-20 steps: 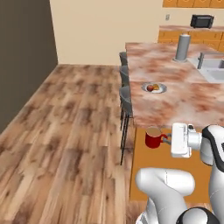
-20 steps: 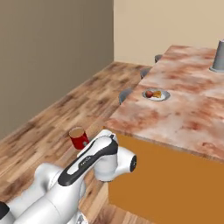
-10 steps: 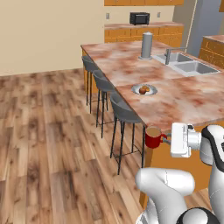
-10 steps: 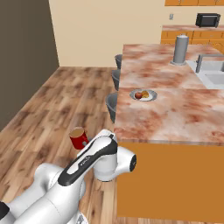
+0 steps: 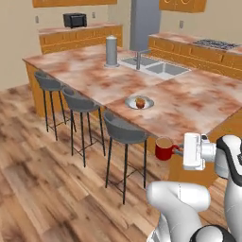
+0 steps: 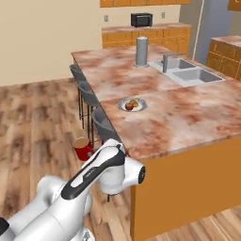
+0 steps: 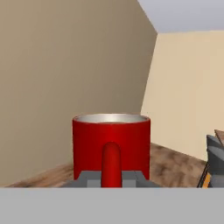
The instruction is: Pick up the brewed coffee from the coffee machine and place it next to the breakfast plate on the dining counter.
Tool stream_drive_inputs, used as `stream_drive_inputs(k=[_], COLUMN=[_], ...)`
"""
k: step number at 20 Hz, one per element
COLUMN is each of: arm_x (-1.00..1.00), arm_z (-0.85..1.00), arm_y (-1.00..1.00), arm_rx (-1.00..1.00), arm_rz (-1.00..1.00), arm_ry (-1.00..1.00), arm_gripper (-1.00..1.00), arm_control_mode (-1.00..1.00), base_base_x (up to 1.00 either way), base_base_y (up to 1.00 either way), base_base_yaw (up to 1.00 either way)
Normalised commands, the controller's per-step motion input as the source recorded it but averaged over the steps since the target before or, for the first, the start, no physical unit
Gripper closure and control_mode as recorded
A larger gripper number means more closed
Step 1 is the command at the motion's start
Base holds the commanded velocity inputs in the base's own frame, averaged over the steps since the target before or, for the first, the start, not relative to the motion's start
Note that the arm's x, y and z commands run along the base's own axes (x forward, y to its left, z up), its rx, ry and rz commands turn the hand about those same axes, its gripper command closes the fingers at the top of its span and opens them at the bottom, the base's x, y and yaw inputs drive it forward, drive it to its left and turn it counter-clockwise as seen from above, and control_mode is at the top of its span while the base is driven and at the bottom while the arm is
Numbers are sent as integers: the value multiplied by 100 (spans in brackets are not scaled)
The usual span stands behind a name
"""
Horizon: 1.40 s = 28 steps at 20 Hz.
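Observation:
My gripper is shut on the side handle of the red mug, which it holds upright in the air beside the dining counter's near corner. The mug hangs above the level of the marbled top, over the wooden floor. In the hand view the mug stands straight ahead, its handle between the dark fingertips. The breakfast plate with pastries lies on the counter near its stool-side edge, beyond the mug. The plate is well clear of the hand. The coffee machine is out of view.
Three grey bar stools line the counter's left side. A sink with faucet and a grey canister sit farther along the top. A black microwave rests on the back wall counter. Open wood floor lies to the left.
The whole scene has shifted as the base drove and turned: the island is now seen along its stool side. The mug stays held in the gripper at the same spot.

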Motion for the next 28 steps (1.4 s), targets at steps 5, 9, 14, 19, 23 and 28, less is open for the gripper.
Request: stream_drive_inputs(k=[5,9,14,19,23,28], arm_x=[0,0,0,0,0,0], arm_z=[0,0,0,0,0,0], arm_y=[0,0,0,0,0,0], arm_rx=[0,0,0,0,0,0], arm_rz=[0,0,0,0,0,0], arm_ry=[0,0,0,0,0,0], arm_gripper=[100,100,100,100,100,100], arm_control_mode=[100,100,100,100,100,100], base_base_x=[51,51,48,34,23,37], base_base_y=[88,89,87,83,59,39], base_base_yaw=[-70,-70,-71,-71,-67,-50])
